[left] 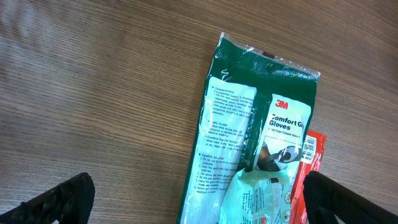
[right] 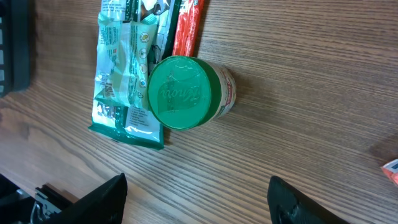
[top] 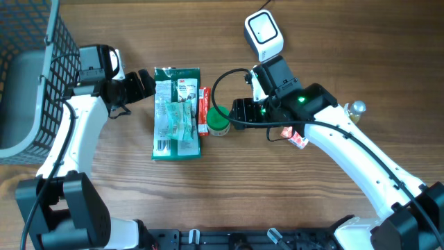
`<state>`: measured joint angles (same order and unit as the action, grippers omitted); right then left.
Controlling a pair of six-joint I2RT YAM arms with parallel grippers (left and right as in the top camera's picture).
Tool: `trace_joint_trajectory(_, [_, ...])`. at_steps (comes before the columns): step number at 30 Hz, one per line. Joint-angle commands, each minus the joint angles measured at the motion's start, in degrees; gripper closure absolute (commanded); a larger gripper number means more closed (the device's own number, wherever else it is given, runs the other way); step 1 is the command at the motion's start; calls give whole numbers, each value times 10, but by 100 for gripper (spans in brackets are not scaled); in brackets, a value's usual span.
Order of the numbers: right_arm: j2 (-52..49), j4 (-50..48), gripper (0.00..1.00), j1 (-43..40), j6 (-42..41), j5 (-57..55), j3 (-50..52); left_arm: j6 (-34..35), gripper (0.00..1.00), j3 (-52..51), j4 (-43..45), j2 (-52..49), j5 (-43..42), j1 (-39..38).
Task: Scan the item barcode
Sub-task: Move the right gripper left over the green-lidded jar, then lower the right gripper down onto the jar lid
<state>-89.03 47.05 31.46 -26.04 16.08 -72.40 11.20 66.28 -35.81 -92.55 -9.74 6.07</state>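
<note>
A green pack of 3M gloves (top: 176, 112) lies flat mid-table, with a pale green sachet (top: 182, 117) on top and a barcode near its front end. My left gripper (top: 147, 83) hangs open at the pack's far left corner; in the left wrist view the pack (left: 249, 124) lies between its wide-spread fingers (left: 59, 200), untouched. A red packet (top: 203, 107) lies along the pack's right edge. A jar with a green lid (top: 220, 123) stands beside it. My right gripper (top: 234, 113) is open just right of the jar (right: 184, 93), holding nothing. The white scanner (top: 263, 35) stands at the back.
A dark wire basket (top: 31, 76) with a grey liner fills the left edge. A small red-and-white packet (top: 297, 139) lies under my right arm, and a shiny round knob (top: 357, 107) sits further right. A black cable loops above the jar.
</note>
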Motion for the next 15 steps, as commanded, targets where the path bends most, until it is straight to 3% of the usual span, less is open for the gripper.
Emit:
trace_joint_trajectory(1, [-7, -2, 27, 2, 4, -8, 5, -5, 0, 7, 2, 6, 4, 5])
trace_joint_trajectory(10, [-7, -1, 26, 2, 4, -15, 5, -5, 0, 7, 2, 6, 4, 5])
trace_joint_trajectory(15, [-7, -1, 18, 2, 4, -15, 5, -5, 0, 7, 2, 6, 4, 5])
